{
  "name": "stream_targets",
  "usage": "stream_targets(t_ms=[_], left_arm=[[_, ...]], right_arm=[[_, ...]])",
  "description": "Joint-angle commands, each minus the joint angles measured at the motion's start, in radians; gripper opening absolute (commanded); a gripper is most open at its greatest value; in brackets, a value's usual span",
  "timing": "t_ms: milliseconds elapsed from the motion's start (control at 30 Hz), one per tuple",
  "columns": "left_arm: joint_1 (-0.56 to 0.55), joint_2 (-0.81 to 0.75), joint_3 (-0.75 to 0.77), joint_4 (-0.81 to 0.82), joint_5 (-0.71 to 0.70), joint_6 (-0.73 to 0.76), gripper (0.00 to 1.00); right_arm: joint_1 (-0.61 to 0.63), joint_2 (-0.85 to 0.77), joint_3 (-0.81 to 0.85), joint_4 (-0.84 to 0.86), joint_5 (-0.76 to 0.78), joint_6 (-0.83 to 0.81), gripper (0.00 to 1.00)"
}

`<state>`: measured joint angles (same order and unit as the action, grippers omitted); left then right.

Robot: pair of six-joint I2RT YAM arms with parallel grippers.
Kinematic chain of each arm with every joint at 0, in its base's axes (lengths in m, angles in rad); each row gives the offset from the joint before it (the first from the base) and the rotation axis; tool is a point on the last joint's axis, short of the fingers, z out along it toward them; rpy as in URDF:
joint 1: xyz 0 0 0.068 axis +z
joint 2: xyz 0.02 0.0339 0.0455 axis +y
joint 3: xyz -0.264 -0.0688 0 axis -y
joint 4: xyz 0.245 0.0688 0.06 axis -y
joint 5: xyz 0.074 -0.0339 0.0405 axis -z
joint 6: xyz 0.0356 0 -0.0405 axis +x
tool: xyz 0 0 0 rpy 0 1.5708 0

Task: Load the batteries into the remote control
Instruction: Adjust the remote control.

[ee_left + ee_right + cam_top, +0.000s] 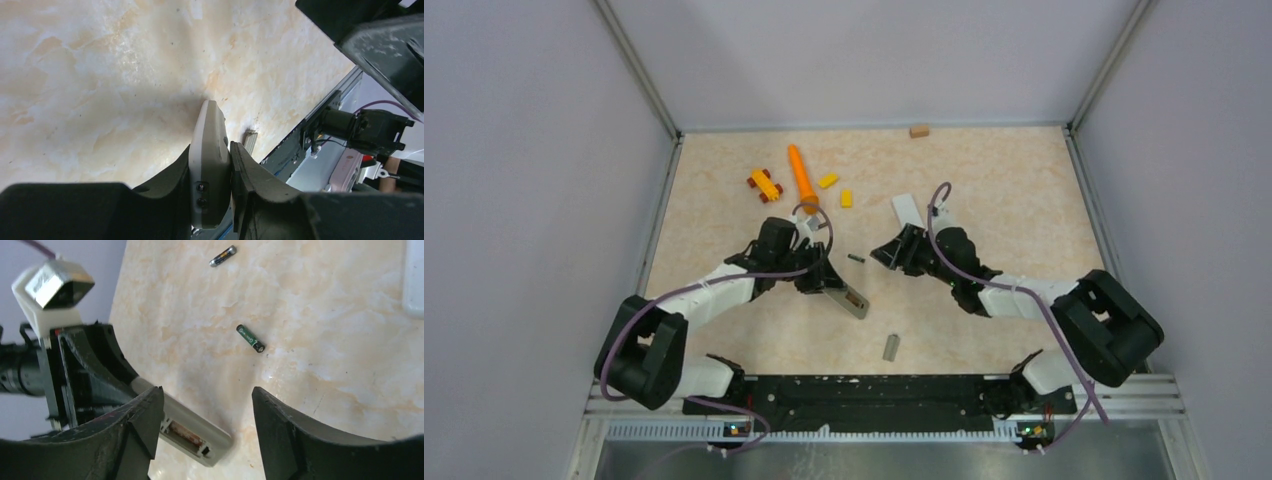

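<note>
The grey remote control is pinched edgewise in the left gripper. A battery lies on the surface near the remote's free end, and a second battery lies farther off. The right gripper, spread wide, hangs beside the remote.

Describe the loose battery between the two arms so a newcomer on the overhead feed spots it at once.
On the beige table, find the gap between the left end effector, clamped on the grey remote, and the open right end effector. The battery lies flat there, touching neither. It is a tiny dark cylinder, far smaller than the remote or the grey slab by the near edge.
</note>
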<state>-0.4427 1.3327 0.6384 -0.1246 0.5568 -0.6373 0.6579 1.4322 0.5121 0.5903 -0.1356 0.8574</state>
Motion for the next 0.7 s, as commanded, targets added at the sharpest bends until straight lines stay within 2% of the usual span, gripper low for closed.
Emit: stream_targets(t_ms=[0, 133, 333, 433, 533, 600, 667], left_arm=[[0.023, -0.02, 0.065, -0.139, -0.038, 0.12, 0.0], [0.029, -0.045, 0.146, -0.149, 0.089, 0.176, 0.0], [0.027, -0.084, 0.209, -0.035, 0.359, 0.112, 0.0], [0.027, -0.115, 0.23, -0.067, 0.45, 0.188, 0.0], [0.026, -0.145, 0.251, -0.135, 0.493, 0.247, 0.0], [0.025, -0.177, 0.233, -0.107, 0.525, 0.253, 0.0], [0.025, -0.213, 0.218, -0.086, 0.556, 0.266, 0.0]], right_arm=[[-0.006, -0.081, 0.036, -0.117, -0.161, -0.277, 0.7], [-0.006, -0.13, 0.035, -0.152, -0.374, -0.418, 0.75], [-0.006, -0.162, 0.091, -0.247, -0.629, -0.564, 0.78], [-0.006, -0.148, 0.151, -0.343, -0.708, -0.629, 0.78], [-0.006, -0.136, 0.177, -0.352, -0.768, -0.629, 0.78], [-0.006, -0.125, 0.188, -0.326, -0.841, -0.594, 0.77], [-0.001, -0.11, 0.194, -0.257, -0.937, -0.534, 0.7]])
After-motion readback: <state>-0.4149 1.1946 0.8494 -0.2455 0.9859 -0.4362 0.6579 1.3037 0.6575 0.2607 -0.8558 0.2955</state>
